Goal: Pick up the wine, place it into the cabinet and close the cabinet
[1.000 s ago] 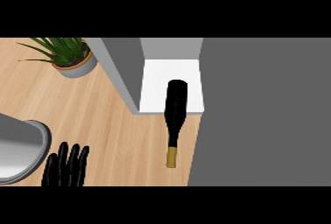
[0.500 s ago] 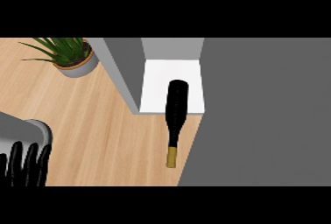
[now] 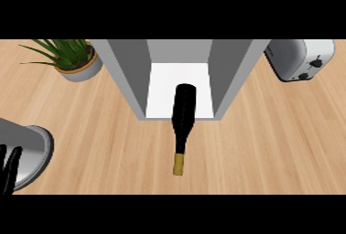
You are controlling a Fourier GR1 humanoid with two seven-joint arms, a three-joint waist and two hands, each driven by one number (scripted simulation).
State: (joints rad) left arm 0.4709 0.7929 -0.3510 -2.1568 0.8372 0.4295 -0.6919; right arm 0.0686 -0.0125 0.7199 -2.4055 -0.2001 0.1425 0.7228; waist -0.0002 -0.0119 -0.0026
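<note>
On the counter (image 3: 277, 137), one wine (image 3: 183, 116); one cabinet (image 3: 128, 77); one toaster (image 3: 300, 59)

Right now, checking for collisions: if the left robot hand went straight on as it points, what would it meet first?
The grey round vessel that the left robot hand overlaps; depth is unclear, so it may pass above.

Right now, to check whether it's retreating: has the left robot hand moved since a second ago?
Yes. The left robot hand moved leftward, away from the cabinet, now overlapping the grey metal bowl.
</note>
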